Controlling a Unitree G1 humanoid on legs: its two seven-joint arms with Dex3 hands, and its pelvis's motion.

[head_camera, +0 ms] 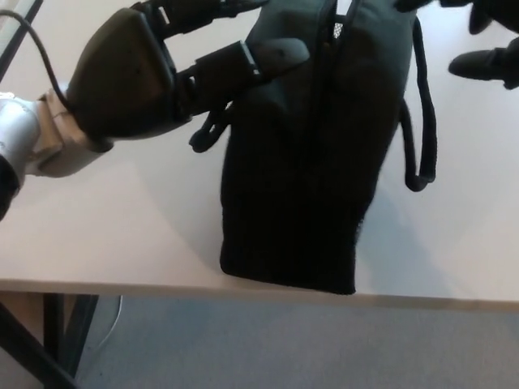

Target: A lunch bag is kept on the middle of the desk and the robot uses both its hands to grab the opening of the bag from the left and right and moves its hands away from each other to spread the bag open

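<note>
lunch bag [300, 162] upright | left hand [154, 77] fingers touching its upper left side

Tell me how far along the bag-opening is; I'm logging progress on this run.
Done: the lunch bag stands upright near the desk front edge, and the left hand has reached its upper left side, fingers against the fabric. In hand: securing a grip; the right hand is only partly visible beside the strap. Left: the zipper line looks barely parted, so the spreading remains.
</note>
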